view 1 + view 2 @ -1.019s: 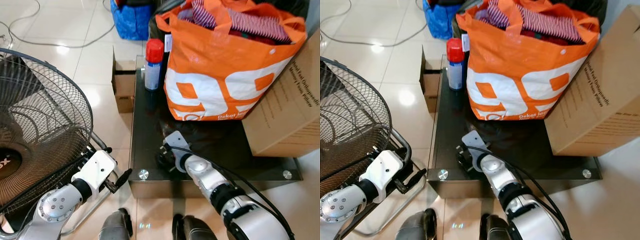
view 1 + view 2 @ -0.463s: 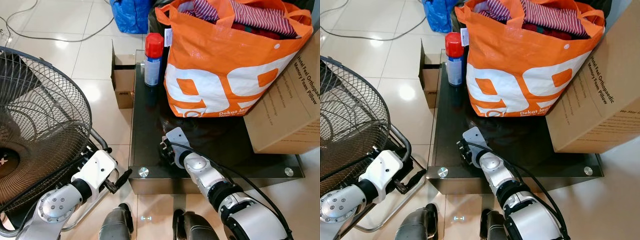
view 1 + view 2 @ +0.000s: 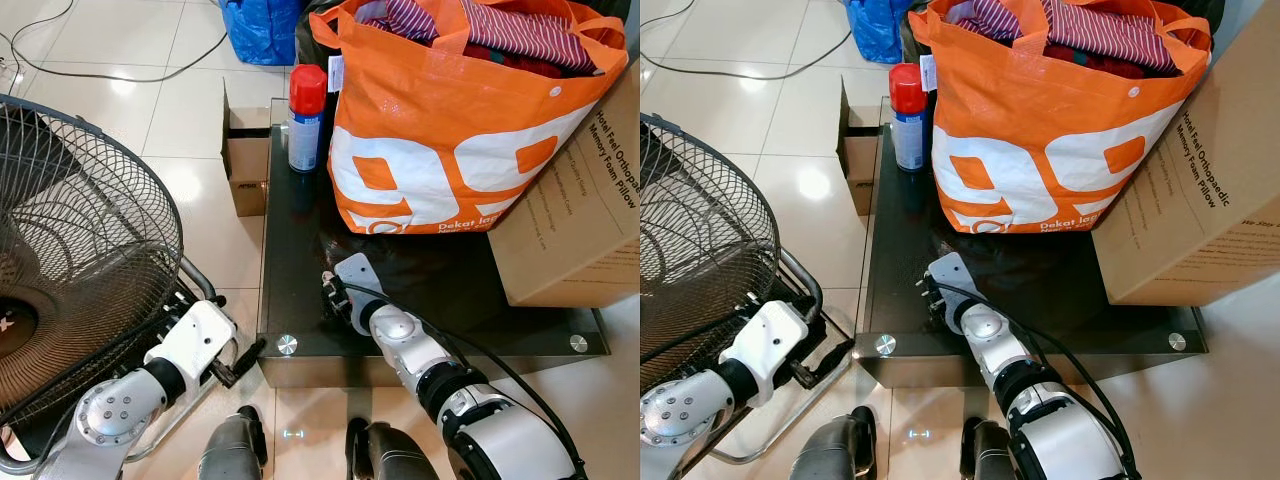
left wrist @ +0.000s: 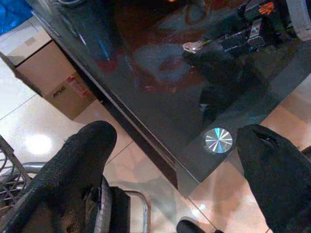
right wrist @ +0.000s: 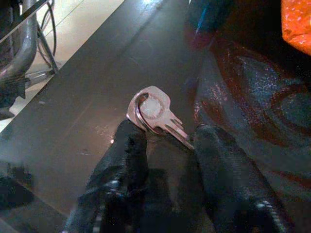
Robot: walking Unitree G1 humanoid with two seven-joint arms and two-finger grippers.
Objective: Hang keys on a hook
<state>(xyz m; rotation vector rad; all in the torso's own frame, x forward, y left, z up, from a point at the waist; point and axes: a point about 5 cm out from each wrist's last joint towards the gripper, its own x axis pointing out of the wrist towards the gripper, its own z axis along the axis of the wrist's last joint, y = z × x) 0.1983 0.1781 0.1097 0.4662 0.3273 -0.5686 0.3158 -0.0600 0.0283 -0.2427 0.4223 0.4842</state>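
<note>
right hand (image 5: 163, 145) edged forward, keys (image 5: 154, 114) at fingertips

- My right gripper (image 5: 167, 141) reaches forward and down, fingers slightly parted.
- My left gripper (image 4: 170, 160) hangs low at my side, fingers spread.

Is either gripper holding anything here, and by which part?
Nothing is held. The right gripper is open, its fingertips flanking the key on the table. The left gripper hangs open.
</note>
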